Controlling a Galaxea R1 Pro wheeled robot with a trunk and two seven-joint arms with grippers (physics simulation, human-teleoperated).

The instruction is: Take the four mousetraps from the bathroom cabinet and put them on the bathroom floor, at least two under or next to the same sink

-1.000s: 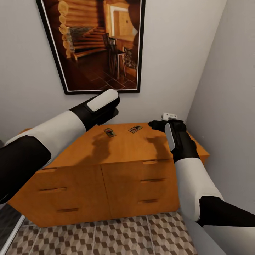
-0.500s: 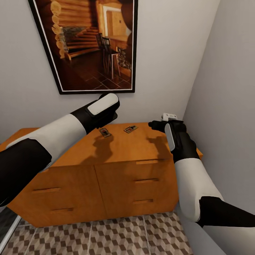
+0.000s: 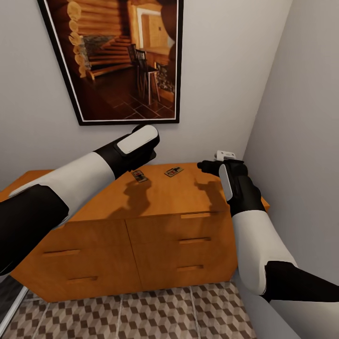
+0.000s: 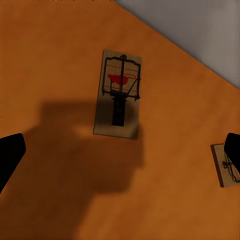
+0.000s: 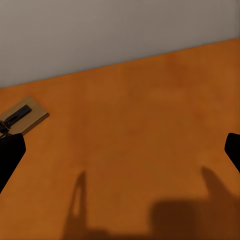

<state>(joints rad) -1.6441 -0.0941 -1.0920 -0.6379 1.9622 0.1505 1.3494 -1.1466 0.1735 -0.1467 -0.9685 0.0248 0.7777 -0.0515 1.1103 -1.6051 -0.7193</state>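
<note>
The left gripper (image 4: 120, 150) hangs wide open over the orange wooden cabinet top (image 3: 165, 193), holding nothing; in the left wrist view its dark fingertips (image 4: 10, 155) sit at the two edges of the picture, and one mousetrap (image 4: 118, 93) lies flat on the wood between them, not touched, inside the gripper's shadow. A second mousetrap (image 4: 226, 165) lies near it, partly behind the other fingertip. In the head view these two traps (image 3: 140, 176) (image 3: 173, 171) lie side by side toward the far edge of the top, near the wall, the left one just under the left gripper (image 3: 143, 153). The right gripper (image 3: 207, 165) hovers open and empty to the right of them, over bare wood. The cabinet's flat drawer fronts (image 3: 179, 245) are shut. Below it lies the cube-patterned bathroom floor (image 3: 141, 315).
</note>
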